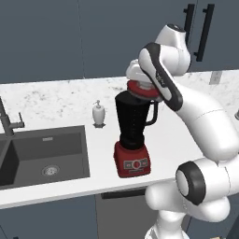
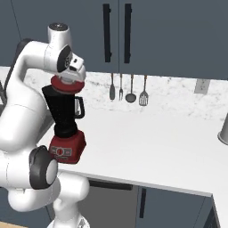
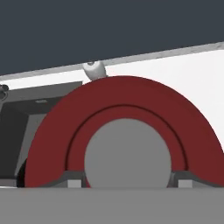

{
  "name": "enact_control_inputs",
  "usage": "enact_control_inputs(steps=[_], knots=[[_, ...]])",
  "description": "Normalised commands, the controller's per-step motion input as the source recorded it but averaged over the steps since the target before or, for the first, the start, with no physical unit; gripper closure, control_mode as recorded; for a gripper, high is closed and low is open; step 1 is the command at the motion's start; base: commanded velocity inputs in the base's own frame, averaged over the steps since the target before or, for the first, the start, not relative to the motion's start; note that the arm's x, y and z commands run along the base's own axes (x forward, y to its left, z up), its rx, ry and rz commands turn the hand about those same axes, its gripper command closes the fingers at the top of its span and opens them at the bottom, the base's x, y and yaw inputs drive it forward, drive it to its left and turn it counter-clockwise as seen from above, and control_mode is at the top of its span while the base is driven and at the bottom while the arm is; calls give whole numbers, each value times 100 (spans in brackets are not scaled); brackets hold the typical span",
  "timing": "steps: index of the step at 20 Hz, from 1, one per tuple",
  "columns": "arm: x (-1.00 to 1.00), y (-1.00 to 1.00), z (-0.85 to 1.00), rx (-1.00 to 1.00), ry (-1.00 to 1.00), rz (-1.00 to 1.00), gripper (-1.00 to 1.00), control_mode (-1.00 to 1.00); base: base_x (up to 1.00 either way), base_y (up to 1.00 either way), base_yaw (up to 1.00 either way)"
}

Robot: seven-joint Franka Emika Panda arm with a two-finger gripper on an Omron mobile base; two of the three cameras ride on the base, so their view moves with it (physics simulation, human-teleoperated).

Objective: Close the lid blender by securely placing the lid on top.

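Standing near the front edge of the white counter [image 1: 186, 135], the blender [image 1: 134, 135] shows its black jar on a red base, handle toward the arm in the left base view; the red lid [image 1: 142, 88] sits at the jar's rim, tipped a little rather than level, and whether it is fully seated I cannot tell; the gripper [image 3: 127, 181] is right on top of it, and in the hand view its two finger tips [image 3: 70, 180] stand on either side of the lid's grey knob [image 3: 127, 153], close against it, so the pincer looks narrowed on the knob.

Around it: a small white soap dispenser [image 1: 98, 113] stands just behind and to the left of the blender, apart from it; a dark sink [image 1: 44, 156] is sunk into the counter further left, with a dark tap [image 1: 10, 122] at its back edge; in the right base view four utensils [image 2: 130, 88] hang against the speckled back wall, well apart from the blender, and a grey vessel [image 2: 223, 131] is cut off by the right edge; dark cupboards with black handles [image 2: 117, 33] hang above. The arm's own white links crowd the space beside and above the jar; nothing else touches the blender.

The base carries buttons and a dial [image 1: 136, 164]; their markings are too small to read.
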Motion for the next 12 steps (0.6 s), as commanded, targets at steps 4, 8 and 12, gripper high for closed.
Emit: enact_control_inputs(steps=[4, 8, 12], knots=[[22, 33, 0, -6, 0, 0, 100, -100, 0, 0, 0], [-11, 36, -3, -8, -9, 0, 100, -100, 0, 0, 0], [-30, 29, -10, -8, -12, 0, 100, -100, 0, 0, 0]])
